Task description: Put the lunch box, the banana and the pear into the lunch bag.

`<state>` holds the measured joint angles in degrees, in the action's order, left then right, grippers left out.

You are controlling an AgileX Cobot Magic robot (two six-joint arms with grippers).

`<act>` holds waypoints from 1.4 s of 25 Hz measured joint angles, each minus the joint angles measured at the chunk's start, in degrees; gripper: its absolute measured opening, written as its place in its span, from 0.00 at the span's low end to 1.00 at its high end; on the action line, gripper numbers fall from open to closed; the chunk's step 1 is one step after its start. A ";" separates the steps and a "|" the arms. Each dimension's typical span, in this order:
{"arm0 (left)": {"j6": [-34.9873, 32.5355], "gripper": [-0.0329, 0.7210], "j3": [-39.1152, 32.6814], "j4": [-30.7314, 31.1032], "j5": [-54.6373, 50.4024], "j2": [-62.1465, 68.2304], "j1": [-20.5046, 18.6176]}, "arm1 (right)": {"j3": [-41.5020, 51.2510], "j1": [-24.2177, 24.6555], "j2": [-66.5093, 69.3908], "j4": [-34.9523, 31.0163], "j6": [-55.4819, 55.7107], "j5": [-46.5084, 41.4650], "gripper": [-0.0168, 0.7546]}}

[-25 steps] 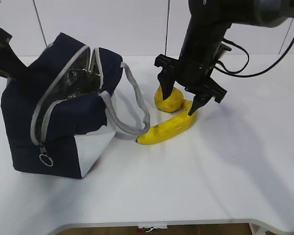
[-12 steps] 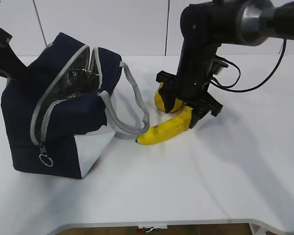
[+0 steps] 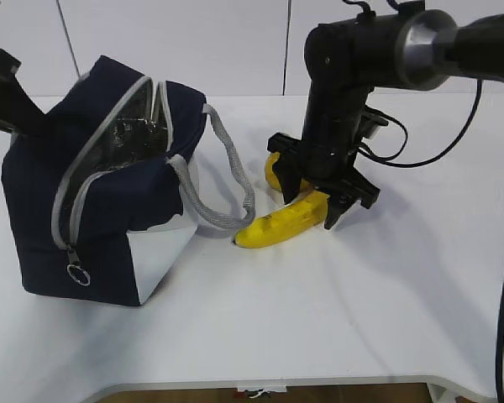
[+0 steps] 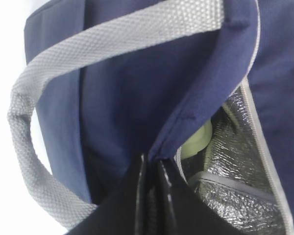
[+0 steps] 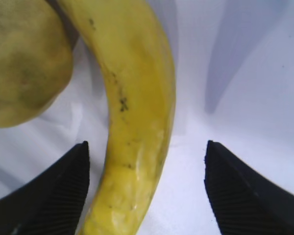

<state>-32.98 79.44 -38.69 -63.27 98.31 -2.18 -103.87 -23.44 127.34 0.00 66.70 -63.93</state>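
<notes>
— Where is the right gripper [image 3: 312,200] sitting?

— Low over the banana [image 3: 283,222] on the table [image 3: 386,294], jaws standing wide on either side of it, gripping nothing. The pear [image 3: 279,173] is lying just behind the banana.

— And the left gripper [image 4: 154,169]?

— It is pinching the rim of the lunch bag [image 3: 109,201], jaws closed on the fabric. A pale green lid, seemingly the lunch box [image 4: 198,139], is showing inside.

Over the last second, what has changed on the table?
The right gripper came down with jaws open and now straddles the banana; not yet closed. The banana, pear and bag stayed put; the left gripper stayed shut on the bag's rim.
</notes>
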 joint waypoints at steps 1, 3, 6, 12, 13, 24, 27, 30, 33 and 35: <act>0.00 0.05 0.00 0.12 0.00 0.00 0.00 | 0.00 0.00 0.17 0.00 0.00 0.00 0.77; 0.00 0.05 0.00 0.23 0.00 0.00 0.00 | 0.00 0.00 0.70 -0.38 0.00 0.00 0.77; 0.00 0.05 0.00 0.74 0.22 0.00 0.00 | 0.00 0.00 1.53 -0.38 0.00 0.00 0.77; 0.00 0.05 0.00 1.35 0.99 0.00 0.00 | 0.00 0.00 2.01 -1.29 0.00 -0.12 0.59; 0.00 0.05 0.00 1.45 1.14 0.00 0.00 | 0.00 0.00 2.01 -1.29 0.00 -0.26 0.53; 0.00 0.05 0.00 1.67 1.26 0.00 0.00 | -1.88 0.00 2.16 -1.35 -0.30 -5.20 0.37; 0.00 0.05 0.00 1.71 1.39 0.00 0.00 | -4.94 0.00 2.31 1.11 -1.71 -5.86 0.37; 0.00 0.05 0.00 1.71 1.39 0.00 0.00 | -8.62 0.00 2.31 3.55 -6.32 -5.86 0.36; 0.00 0.05 0.00 1.80 1.39 0.00 0.00 | -12.77 0.00 2.31 3.76 -11.90 -6.00 0.36; 0.00 0.05 0.00 1.80 1.39 0.00 0.00 | -14.97 0.00 2.31 3.34 -15.05 -6.06 0.36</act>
<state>-32.98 79.44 -36.88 -61.88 98.31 -2.18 -118.84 -23.44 129.65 3.34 51.64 -69.98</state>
